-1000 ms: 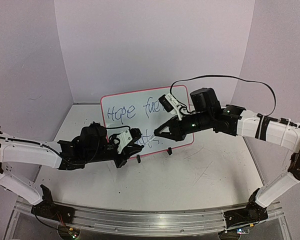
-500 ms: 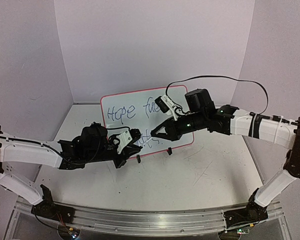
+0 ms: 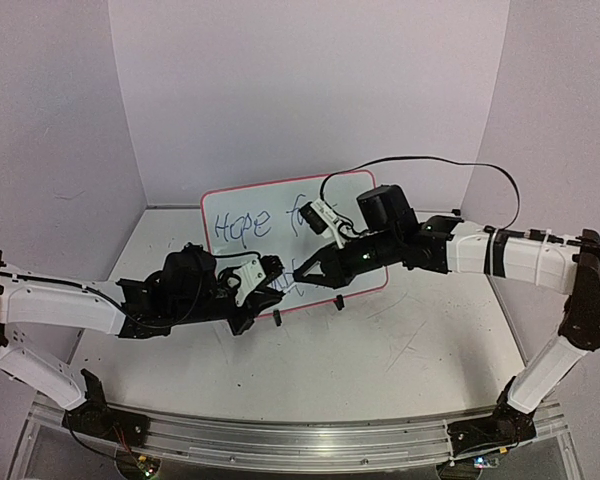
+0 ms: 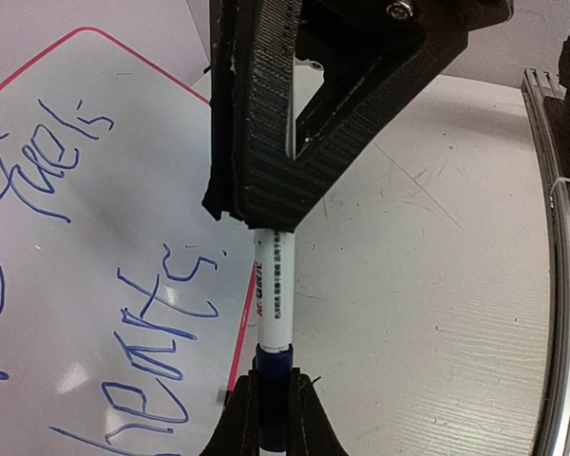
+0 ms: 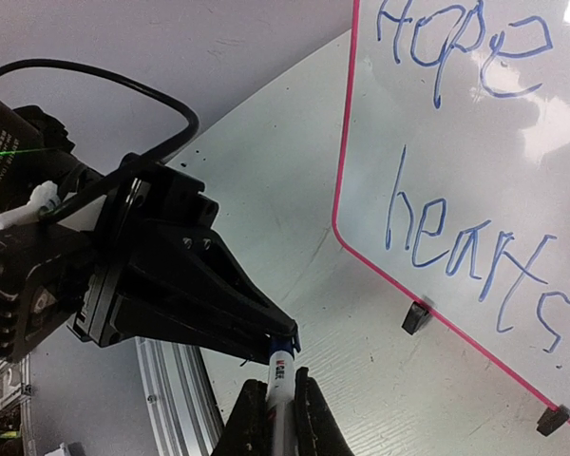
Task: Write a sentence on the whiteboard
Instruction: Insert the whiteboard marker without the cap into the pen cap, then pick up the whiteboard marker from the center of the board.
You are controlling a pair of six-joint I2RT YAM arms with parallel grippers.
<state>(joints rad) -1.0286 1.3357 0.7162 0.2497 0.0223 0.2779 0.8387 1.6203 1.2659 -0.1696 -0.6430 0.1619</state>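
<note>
The whiteboard (image 3: 242, 262) is stood on its clip feet at the back of the tabletop (image 3: 380, 350), with the sentence (image 5: 456, 249) "Hope fuels hearts" written across it in blue. A marker (image 4: 274, 309) is clamped between both hands near the board's lower edge: its blue end is gripped by the left hand (image 4: 273, 404), its white barrel by the right hand (image 5: 281, 399).

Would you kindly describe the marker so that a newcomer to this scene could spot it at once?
Find the whiteboard standing toward the back of the table. Before its lower edge the left gripper and right gripper meet tip to tip. The marker bridges them: a slim white barrel with a blue end, the only pale thing between black fingers.
</note>
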